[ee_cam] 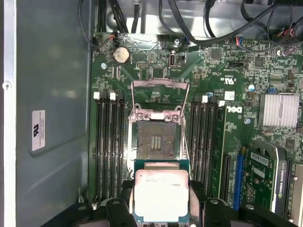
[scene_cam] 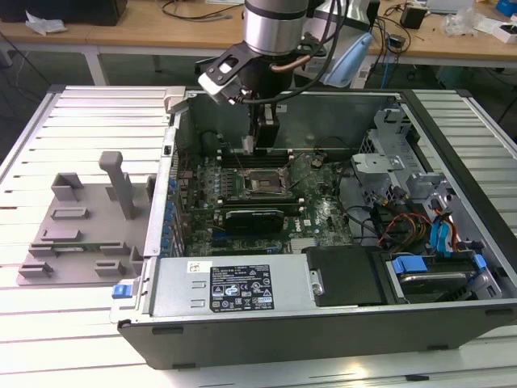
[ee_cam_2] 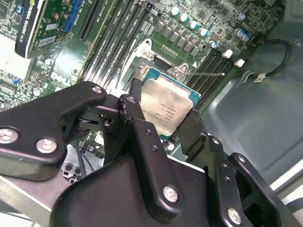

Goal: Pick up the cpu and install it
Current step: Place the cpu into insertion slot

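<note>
The cpu (ee_cam: 161, 196), edges partly hidden, is clamped between the hand's (ee_cam_2: 163, 111) fingers (ee_cam_2: 193, 130).

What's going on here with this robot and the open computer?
A robot arm is reaching into the open computer case. Its gripper is clamped on the cpu, holding it by its edges over the motherboard, close to the socket. The socket lies open and empty with its metal frame flipped up, so the cpu is not yet installed. A grey tray sits beside the case, on the exterior view's left.
</note>
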Controlling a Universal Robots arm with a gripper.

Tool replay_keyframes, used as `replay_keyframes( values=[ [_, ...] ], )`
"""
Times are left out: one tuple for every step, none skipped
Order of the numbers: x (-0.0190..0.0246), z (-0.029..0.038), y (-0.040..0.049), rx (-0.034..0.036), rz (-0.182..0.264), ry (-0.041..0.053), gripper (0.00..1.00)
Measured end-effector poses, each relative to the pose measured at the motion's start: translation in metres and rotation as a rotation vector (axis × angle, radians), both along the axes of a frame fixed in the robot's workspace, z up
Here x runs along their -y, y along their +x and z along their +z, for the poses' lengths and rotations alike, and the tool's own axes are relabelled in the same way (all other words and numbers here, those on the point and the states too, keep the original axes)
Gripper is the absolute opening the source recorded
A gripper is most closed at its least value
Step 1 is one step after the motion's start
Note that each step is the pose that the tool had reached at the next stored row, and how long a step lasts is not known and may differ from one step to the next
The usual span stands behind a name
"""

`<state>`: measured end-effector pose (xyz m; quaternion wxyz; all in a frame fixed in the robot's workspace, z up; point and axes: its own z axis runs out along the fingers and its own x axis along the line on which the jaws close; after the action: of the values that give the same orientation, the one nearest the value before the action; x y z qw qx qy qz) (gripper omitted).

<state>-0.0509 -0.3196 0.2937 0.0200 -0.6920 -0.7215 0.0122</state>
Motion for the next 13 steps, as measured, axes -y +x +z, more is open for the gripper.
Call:
replay_keyframes(
  values=[
    [0.0, -0.0002, -0.0006, 0.0, 0.0, -0.0001, 0.55],
    [0.0, -0.0004, -0.001, 0.0, 0.0, -0.0001, 0.55],
    [0.0, -0.0006, -0.0016, 0.0, 0.0, -0.0002, 0.55],
    [0.0, -0.0007, -0.0021, 0.0001, 0.0, -0.0003, 0.55],
    [0.0, -0.0009, -0.0028, 0.0001, 0.0, -0.0004, 0.55],
    [0.0, -0.001, -0.0033, 0.0, 0.0, -0.0004, 0.55],
    [0.0, -0.0012, -0.0038, 0.0001, 0.0, -0.0005, 0.55],
    [0.0, -0.0014, -0.0045, 0.0, 0.0, -0.0006, 0.55],
    [0.0, -0.0016, -0.0051, 0.0, 0.0, -0.0007, 0.55],
    [0.0, -0.0017, -0.0057, 0.0, 0.0, -0.0008, 0.55],
    [0.0, -0.0019, -0.0065, 0.0, 0.0, -0.0009, 0.55],
    [0.0, -0.002, -0.0073, 0.0, 0.0, -0.001, 0.55],
    [0.0, -0.0022, -0.0078, 0.0, 0.0, -0.001, 0.55]
  ],
)
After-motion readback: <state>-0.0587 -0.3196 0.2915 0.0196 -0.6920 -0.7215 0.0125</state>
